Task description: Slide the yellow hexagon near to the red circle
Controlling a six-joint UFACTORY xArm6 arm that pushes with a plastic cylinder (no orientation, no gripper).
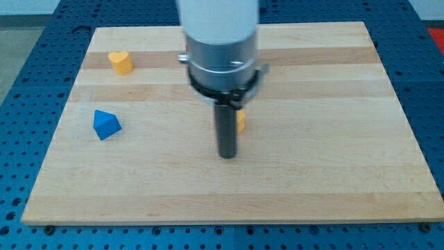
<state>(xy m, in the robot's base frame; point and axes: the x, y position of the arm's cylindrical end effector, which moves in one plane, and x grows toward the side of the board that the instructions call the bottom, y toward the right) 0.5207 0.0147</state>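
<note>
My tip [227, 155] rests on the wooden board [333, 160] near its middle. A yellow block [241, 121] shows as a sliver just right of the rod, above the tip. The rod hides most of it, so I cannot make out its shape or whether they touch. No red circle shows in this view; the arm's wide body [220, 48] covers part of the board's top middle.
A yellow heart-shaped block [121, 62] lies at the board's top left. A blue triangular block [105, 124] lies at the left, below it. The board sits on a blue perforated table [21, 139].
</note>
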